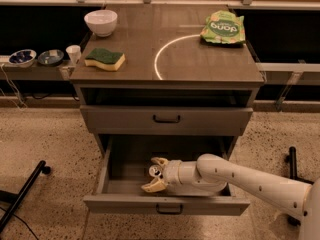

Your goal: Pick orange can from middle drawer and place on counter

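- Gripper [149, 174]: low inside the middle drawer [125, 204], on the end of the white arm [240, 176]. Its fingers are spread wide, one on each side of the orange can [154, 171]; no grip is evident yet.
- Orange can: on the drawer floor, left of centre, silver top showing between the fingers.
- Upper drawer [167, 119]: shut, overhanging the rear of the open drawer.
- Counter [200, 59]: carries a sponge [105, 59], white bowl [101, 22] and green bag [223, 29].
- Risk: an uneven close could tip or push the can away. A steep lift could knock it against the upper drawer.
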Controlling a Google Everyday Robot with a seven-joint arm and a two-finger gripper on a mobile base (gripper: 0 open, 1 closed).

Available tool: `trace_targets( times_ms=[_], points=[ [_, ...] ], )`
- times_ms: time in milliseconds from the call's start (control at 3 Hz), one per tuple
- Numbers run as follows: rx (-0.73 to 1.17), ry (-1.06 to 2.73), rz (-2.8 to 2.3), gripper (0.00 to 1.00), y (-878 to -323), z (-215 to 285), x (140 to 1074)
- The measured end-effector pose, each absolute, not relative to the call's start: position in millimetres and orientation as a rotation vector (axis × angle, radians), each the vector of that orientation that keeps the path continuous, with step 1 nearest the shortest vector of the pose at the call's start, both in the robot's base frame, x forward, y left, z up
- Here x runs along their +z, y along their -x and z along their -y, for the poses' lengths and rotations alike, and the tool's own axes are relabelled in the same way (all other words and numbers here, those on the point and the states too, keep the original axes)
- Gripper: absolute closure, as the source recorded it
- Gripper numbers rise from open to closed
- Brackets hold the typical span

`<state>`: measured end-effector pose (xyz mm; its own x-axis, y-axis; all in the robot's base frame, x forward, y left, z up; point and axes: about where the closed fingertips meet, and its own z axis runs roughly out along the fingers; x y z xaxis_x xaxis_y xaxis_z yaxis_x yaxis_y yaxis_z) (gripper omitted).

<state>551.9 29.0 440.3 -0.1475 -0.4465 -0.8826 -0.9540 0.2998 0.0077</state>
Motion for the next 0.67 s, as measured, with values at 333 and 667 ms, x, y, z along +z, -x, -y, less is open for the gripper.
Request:
trace_targets(
  times_ms=[333,667],
  points=[
    [0.872,1.194,-1.713,0.5,-559,-45,432],
    [0.962,1.119,-1.669,0.73,-559,-58,432]
  ],
)
